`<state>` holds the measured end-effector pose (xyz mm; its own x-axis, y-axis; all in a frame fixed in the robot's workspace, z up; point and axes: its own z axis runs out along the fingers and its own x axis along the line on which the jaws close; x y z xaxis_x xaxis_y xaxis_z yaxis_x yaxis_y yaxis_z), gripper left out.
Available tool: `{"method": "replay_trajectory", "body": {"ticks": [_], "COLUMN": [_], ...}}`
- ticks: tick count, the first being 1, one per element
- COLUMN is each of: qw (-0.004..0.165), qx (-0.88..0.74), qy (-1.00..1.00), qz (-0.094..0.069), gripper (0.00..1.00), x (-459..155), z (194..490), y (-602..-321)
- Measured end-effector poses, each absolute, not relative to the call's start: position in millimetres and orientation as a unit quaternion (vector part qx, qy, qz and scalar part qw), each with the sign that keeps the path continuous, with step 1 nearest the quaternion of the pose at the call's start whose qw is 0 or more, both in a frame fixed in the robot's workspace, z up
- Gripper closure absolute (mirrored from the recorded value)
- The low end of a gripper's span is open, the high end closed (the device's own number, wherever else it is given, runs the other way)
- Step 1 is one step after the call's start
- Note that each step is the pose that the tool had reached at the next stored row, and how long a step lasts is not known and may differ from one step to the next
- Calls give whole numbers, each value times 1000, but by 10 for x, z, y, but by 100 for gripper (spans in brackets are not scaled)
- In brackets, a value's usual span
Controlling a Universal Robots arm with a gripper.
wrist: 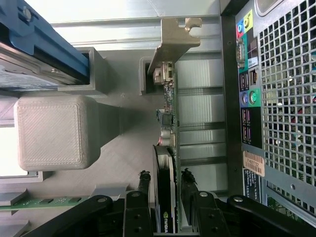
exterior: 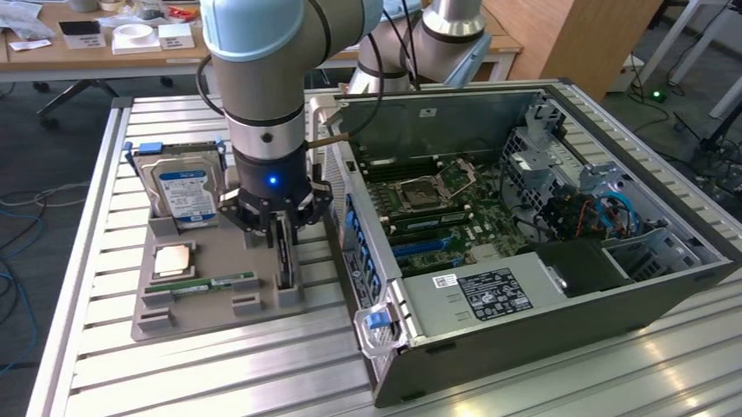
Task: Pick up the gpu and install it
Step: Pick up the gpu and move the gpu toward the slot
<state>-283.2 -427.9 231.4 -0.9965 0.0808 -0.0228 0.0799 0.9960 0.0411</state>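
**Q:** Tool state?

**A:** The gripper (exterior: pixel 281 234) points straight down over the grey tray (exterior: pixel 197 323), with its jaws partly shut. In the wrist view, the gripper (wrist: pixel 165 178) has one black finger (wrist: pixel 143 190) on each side of the gpu (wrist: pixel 168 118). It is clamped on the card.

**Q:** Where is the gpu relative to it?

**A:** Directly beneath, between the fingers. The gpu (exterior: pixel 284 265) stands on its long edge in the tray slot closest to the computer case (exterior: pixel 579 291). The fingers straddle the cooler end, where the green logo sits. The silvery bracket (wrist: pixel 174 42) is at the opposite end, well apart from the fingertips, seated against a grey post of the tray.

**Q:** What else is on the tray?

**A:** A hard drive (exterior: pixel 186 195) with a blue-and-white label stands upright at the far end, toward the exterior view's left. A processor (exterior: pixel 174 258) lies flat in front of it, and a green memory stick (exterior: pixel 215 283) sits on edge beside that. All are apart from the gripper.

**Q:** And the case?

**A:** It sits just beside the tray on the exterior view's right, with its side open and the motherboard (exterior: pixel 447 204) exposed. In the wrist view its perforated rear panel (wrist: pixel 286 98) runs alongside the card, with a strip of ribbed table (wrist: pixel 197 106) between them. Tray and case both rest on the slatted aluminium table (exterior: pixel 232 373).
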Motion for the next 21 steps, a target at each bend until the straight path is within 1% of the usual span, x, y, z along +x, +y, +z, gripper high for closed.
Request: {"method": "replay_trajectory", "body": {"ticks": [9,11,13,21], "qw": [12,12,12,12], "qx": [40,40,40,40], "qy": [999,999,999,999], "qz": [20,20,20,20], "gripper": [61,62,74,74], "x": [-2832,-2832,-2832,-2832], "z": [2314,2314,2314,2314], "y": [-4279,-4279,-4279,-4279]}}
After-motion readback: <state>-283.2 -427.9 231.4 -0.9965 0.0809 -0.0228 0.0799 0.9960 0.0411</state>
